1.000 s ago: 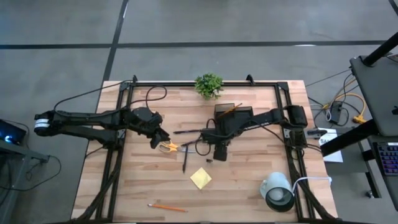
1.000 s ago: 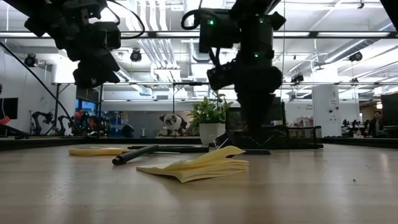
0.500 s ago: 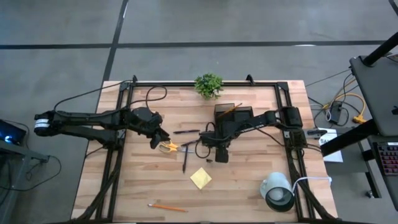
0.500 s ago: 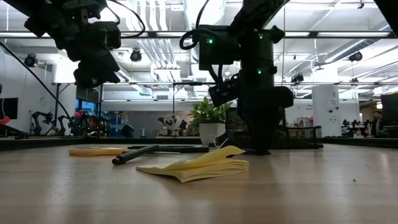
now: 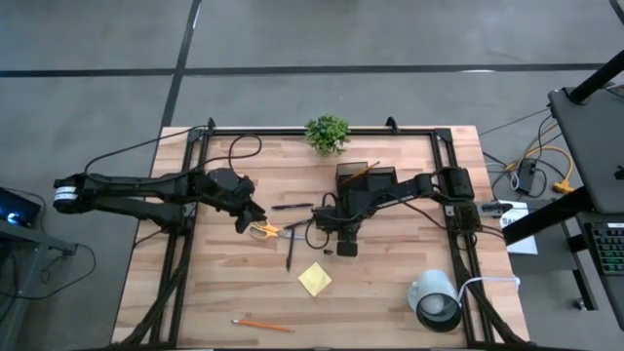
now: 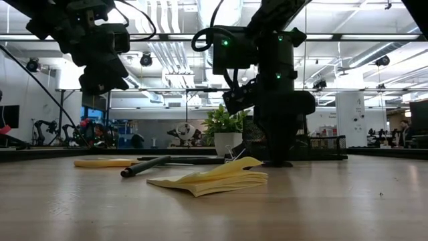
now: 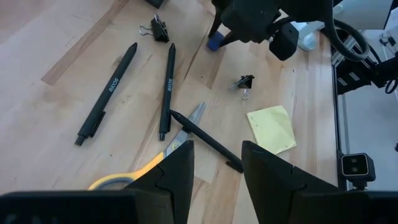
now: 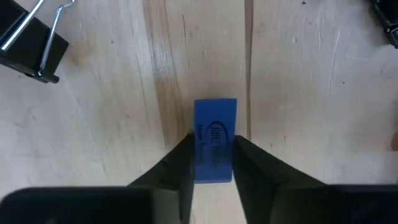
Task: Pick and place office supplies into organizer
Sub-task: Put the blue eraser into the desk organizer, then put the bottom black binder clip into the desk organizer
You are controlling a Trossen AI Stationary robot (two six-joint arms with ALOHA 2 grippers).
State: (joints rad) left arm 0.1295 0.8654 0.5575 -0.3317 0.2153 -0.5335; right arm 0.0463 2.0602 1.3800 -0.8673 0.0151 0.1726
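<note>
Now, right gripper [image 8: 212, 163]: down at the table near the middle of the high view, its two dark fingers pinching a small blue eraser [image 8: 215, 140] between them; the eraser lies flat on the wood.
Right arm: reaches in from the right side of the high view, its wrist just below the organizer.
Beside the eraser: a black binder clip [image 8: 30, 40] at the upper left of the right wrist view, apart from the fingers.
Left gripper [image 7: 216, 163]: hovering above the table left of centre in the high view, fingers spread with a clear gap and nothing between them.
Under the left gripper: yellow-handled scissors [image 7: 163, 154], a thin dark pen [image 7: 205, 140] lying across the blades, and two more dark pens [image 7: 106, 94] side by side toward the upper left of the left wrist view.
Sticky-note pad [image 5: 314, 279]: yellow, below centre in the high view, well apart from both grippers.
Orange pencil [image 5: 261, 324]: near the lower edge of the table, alone.
Organizer [image 5: 366, 176]: black mesh, above centre in the high view, an orange pencil leaning out of it.
Plant [image 5: 327, 133]: at the table's top edge.
White cup [image 5: 435, 295]: at the lower right.
</note>
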